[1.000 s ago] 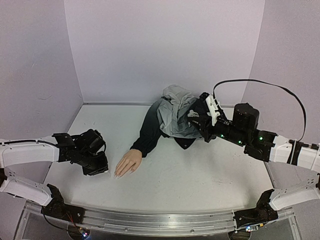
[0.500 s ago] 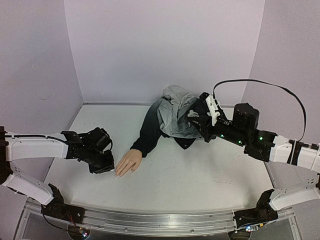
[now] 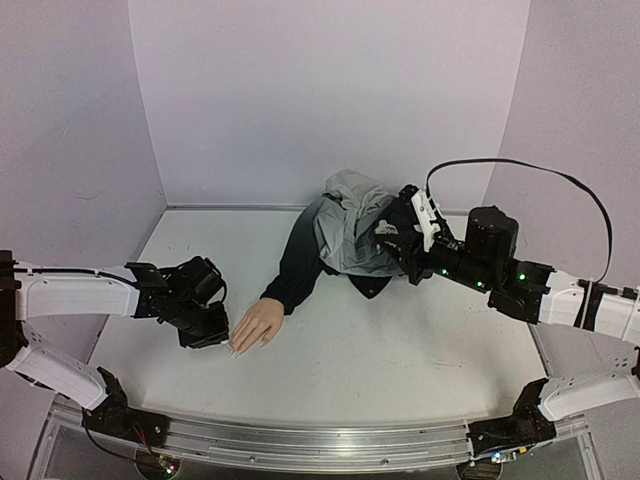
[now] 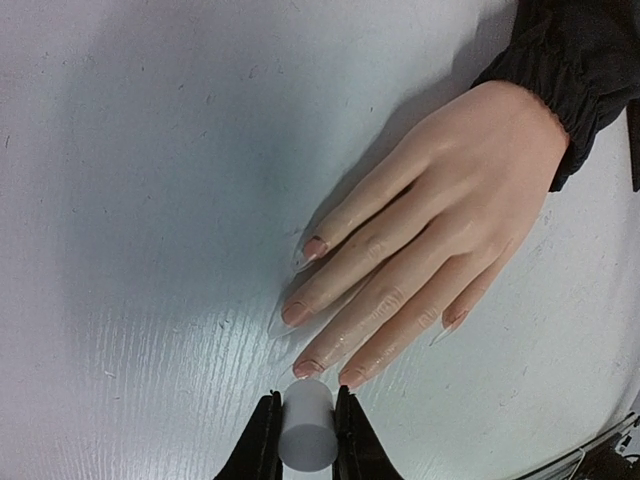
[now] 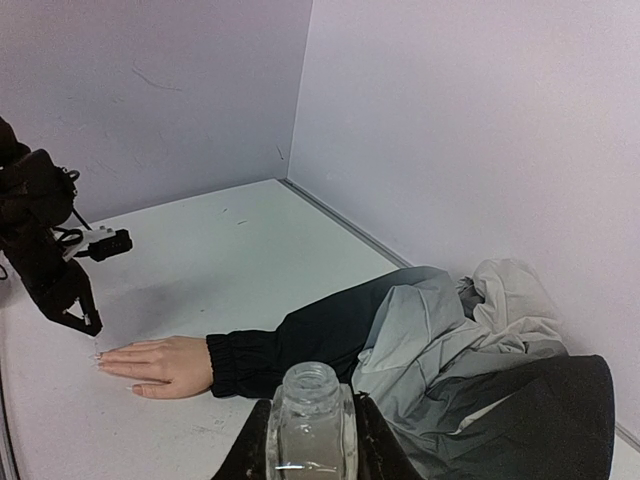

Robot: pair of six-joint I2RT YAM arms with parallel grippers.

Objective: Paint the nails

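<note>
A flesh-coloured mannequin hand point(image 3: 258, 325) point(image 4: 430, 250) lies palm down on the white table, its wrist in a dark sleeve point(image 3: 295, 265). The nails point(image 4: 307, 368) are pale and slightly glossy at the fingertips. My left gripper point(image 3: 218, 340) point(image 4: 305, 412) is shut on a small white cylindrical cap point(image 4: 307, 435). The cap's far end sits just short of two middle fingertips; whatever is under it is hidden. My right gripper point(image 3: 392, 238) point(image 5: 312, 420) hovers over the jacket, shut on an open clear glass bottle point(image 5: 312, 430).
A crumpled grey and dark jacket point(image 3: 350, 235) point(image 5: 480, 350) lies at the back centre, joined to the sleeve. Lilac walls point(image 3: 330, 90) close in the back and both sides. A metal rail point(image 3: 300, 445) runs along the near edge.
My left arm has moved right, bringing the cap up to the mannequin hand's fingertips. The right arm and its bottle have stayed still.
</note>
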